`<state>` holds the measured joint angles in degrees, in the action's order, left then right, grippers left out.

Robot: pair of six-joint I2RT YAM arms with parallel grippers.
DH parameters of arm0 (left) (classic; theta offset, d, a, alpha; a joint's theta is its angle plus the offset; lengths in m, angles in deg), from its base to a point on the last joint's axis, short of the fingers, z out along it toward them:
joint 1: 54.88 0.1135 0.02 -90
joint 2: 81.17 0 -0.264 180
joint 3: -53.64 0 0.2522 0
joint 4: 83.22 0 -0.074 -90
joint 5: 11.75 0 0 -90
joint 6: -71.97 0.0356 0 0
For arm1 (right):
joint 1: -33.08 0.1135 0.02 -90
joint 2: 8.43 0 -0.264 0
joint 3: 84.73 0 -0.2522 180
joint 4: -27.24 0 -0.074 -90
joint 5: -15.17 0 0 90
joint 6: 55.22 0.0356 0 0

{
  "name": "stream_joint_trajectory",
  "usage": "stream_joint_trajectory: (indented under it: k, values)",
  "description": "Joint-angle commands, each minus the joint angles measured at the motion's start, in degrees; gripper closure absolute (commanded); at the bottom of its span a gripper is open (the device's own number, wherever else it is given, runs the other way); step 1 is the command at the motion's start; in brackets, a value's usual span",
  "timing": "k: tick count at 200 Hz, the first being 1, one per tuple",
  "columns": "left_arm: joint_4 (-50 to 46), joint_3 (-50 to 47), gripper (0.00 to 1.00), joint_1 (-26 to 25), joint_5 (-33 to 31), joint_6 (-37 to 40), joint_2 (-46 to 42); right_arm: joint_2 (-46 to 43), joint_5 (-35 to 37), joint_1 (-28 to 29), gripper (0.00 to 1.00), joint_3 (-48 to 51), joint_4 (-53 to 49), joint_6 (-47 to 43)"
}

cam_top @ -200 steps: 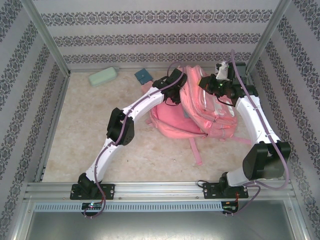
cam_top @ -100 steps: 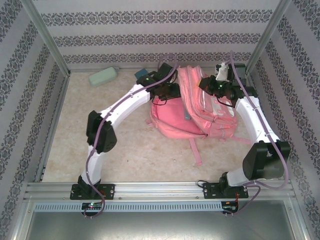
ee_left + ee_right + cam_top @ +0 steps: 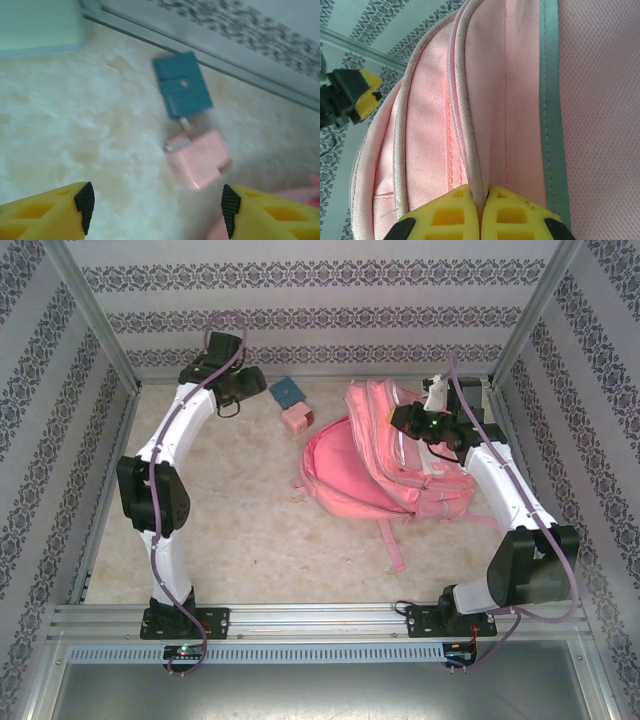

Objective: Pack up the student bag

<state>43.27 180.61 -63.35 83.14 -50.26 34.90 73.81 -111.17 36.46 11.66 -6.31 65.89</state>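
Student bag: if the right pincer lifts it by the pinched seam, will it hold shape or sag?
Probably sag: the student bag is soft fabric, its opened panel lying slumped on the table. The right pincer holds only a thin fold, so cloth would likely stretch up before the body follows. The loose strap may drag.

L arm and R arm: white shells, black joints, purple cables along links, black base plates. Jaws yellow w/ black tips.
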Motion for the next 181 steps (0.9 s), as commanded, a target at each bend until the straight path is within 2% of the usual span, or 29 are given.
stream_joint_trajectory:
  k: [1,36,77,115,147,181]
  values:
    - [6.64,3.64,0.29,4.0,4.44,-3.04,5.83,-2.89,1.6,0.39,1.0,1.01,-0.05,-1.44]
    - [15.49,11.54,0.28,9.93,9.07,-11.67,16.41,-5.52,2.97,0.8,1.0,1.88,-1.51,-0.65]
    - [24.76,20.99,0.25,12.57,8.63,-17.81,26.88,-8.43,5.23,1.72,1.0,2.17,-4.71,-0.73]
    - [30.15,25.89,0.22,14.65,7.1,-22.41,33.56,-10.33,7.32,2.48,1.0,2.78,-5.94,-0.34]
    - [29.36,27.45,0.22,16.4,5.31,-25.98,36.75,-10.74,8.2,2.91,1.0,2.87,-7.0,-0.16]
    - [22.16,28.15,0.23,17.16,5.31,-26.31,37.92,-10.39,8.49,2.99,1.0,2.79,-7.11,-0.32]
